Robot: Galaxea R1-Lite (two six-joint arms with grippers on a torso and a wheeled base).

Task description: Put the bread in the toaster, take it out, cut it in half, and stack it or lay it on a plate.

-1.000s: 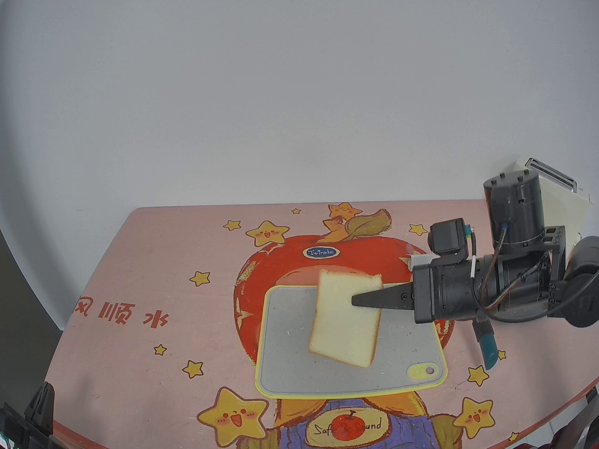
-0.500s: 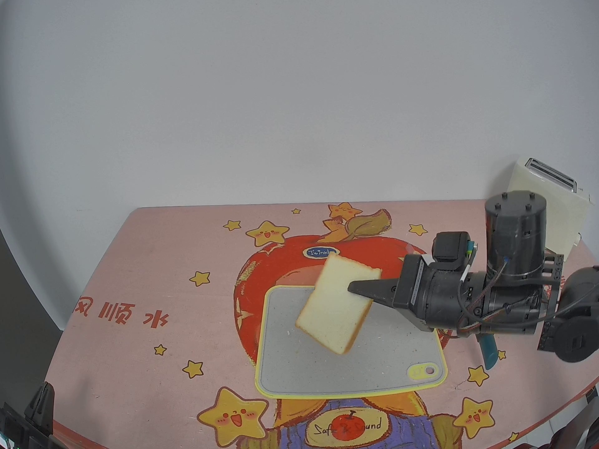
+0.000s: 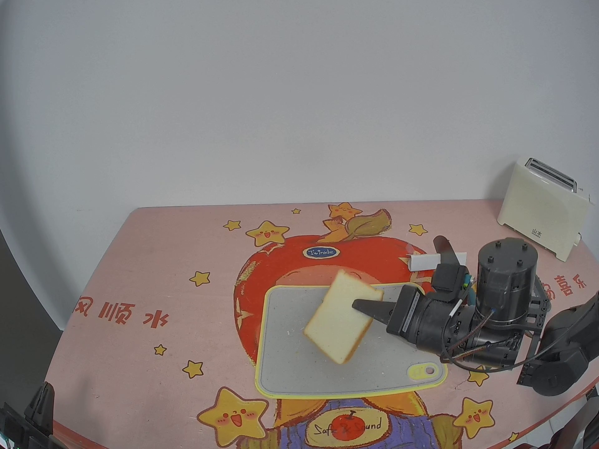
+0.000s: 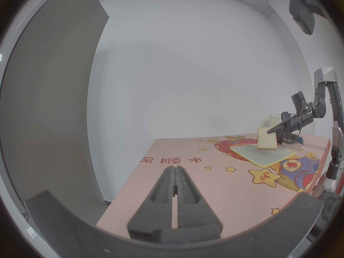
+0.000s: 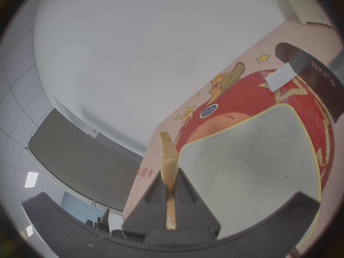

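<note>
The right gripper [image 3: 365, 307] had its fingers clamped on one edge of the bread slice [image 3: 337, 319], which was held tilted over the cutting board [image 3: 293, 369], whole and uncut. The toaster [image 3: 544, 210] stood well beyond the board's right end, and a knife [image 3: 444, 249] lay just past its far right corner. The left gripper [image 4: 175, 194], fingers pressed together on nothing, sat well off the board's left end. Judged: toasting apparently finished; cutting and plating outstanding.

Matt speckled cutting board [image 3: 287, 350], smooth glossy toaster [image 3: 543, 210], porous bread [image 3: 342, 325], perhaps vinyl tablecloth [image 3: 143, 282].
</note>
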